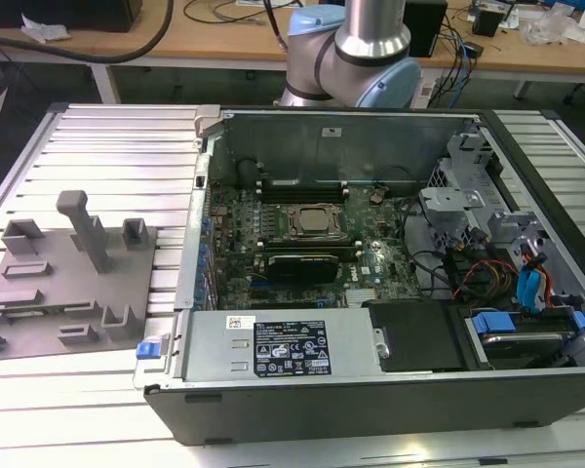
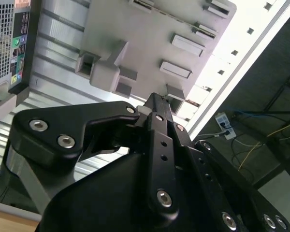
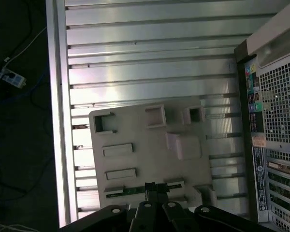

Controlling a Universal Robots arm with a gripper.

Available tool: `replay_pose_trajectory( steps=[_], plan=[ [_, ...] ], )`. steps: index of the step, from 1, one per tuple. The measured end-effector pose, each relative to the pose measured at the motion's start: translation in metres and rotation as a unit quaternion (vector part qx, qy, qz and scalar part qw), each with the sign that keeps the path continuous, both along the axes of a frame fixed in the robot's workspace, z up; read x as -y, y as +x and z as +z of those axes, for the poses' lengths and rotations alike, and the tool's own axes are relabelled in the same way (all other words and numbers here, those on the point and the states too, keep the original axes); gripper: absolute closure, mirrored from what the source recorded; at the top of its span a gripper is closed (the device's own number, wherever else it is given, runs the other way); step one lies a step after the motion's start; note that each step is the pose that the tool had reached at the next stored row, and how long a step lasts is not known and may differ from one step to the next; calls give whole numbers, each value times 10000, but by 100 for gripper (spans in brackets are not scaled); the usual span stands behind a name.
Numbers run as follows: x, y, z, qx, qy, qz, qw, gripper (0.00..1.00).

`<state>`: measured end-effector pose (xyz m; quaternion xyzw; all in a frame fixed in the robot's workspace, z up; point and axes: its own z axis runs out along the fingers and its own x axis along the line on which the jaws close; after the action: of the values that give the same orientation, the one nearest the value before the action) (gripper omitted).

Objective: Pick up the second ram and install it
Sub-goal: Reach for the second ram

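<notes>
The second ram (image 3: 129, 191) is a thin green strip lying in a slot along one edge of the grey fixture plate (image 3: 145, 145). In the first wrist view my gripper (image 3: 154, 185) hangs high above that slot, its black fingertips pressed together with nothing between them. The second wrist view shows the same shut gripper (image 2: 156, 97) over the fixture plate (image 2: 145, 43). In the exterior view the fixture plate (image 1: 78, 292) lies at the left, beside the open computer case (image 1: 370, 390).
The case holds the green motherboard (image 1: 370, 258) with its processor socket (image 1: 310, 221), cables and drive bays at the exterior view's right. Upright grey blocks (image 1: 83, 229) stand on the fixture plate. The ribbed aluminium table (image 1: 117, 156) surrounds both. The arm's base (image 1: 361, 58) stands behind the case.
</notes>
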<state>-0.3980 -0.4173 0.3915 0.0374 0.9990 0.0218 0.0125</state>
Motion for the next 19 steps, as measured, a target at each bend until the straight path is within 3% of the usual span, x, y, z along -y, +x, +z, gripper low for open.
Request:
replay_pose_trajectory(
  steps=[4, 10, 16, 19],
  plan=[
    [85, -4, -9, 1, 0, 0, 10000, 89],
    [142, -7, -15, 1, 0, -1, 10000, 89],
    [249, -16, -21, 0, 0, 0, 10000, 89],
    [278, -17, -21, 0, 0, 0, 10000, 89]
  ],
)
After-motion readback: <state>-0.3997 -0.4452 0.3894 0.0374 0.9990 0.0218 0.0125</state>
